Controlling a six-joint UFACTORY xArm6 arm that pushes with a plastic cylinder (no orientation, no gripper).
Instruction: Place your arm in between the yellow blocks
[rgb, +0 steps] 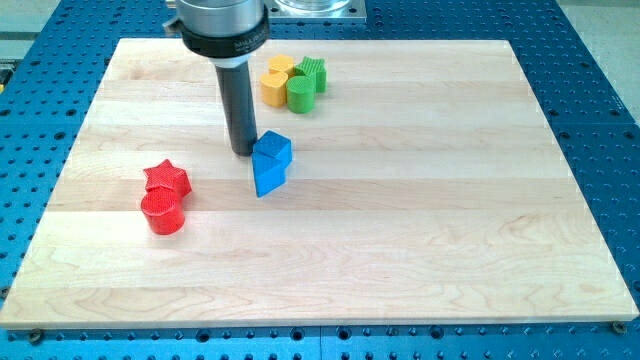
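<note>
Two yellow blocks sit near the view's top centre: a yellow hexagon-like block (280, 67) and a larger yellow block (275, 88) just below it, touching each other. My tip (242, 150) rests on the board below and to the left of them, just left of a blue block pair: a blue cube-like block (274, 150) and a blue wedge (267, 177). The tip is right beside the upper blue block; I cannot tell if they touch.
Two green blocks (303, 93) (313, 72) press against the yellow ones on their right. A red star (167, 179) and a red cylinder (163, 213) sit at the view's left. The wooden board (420, 220) lies on a blue perforated table.
</note>
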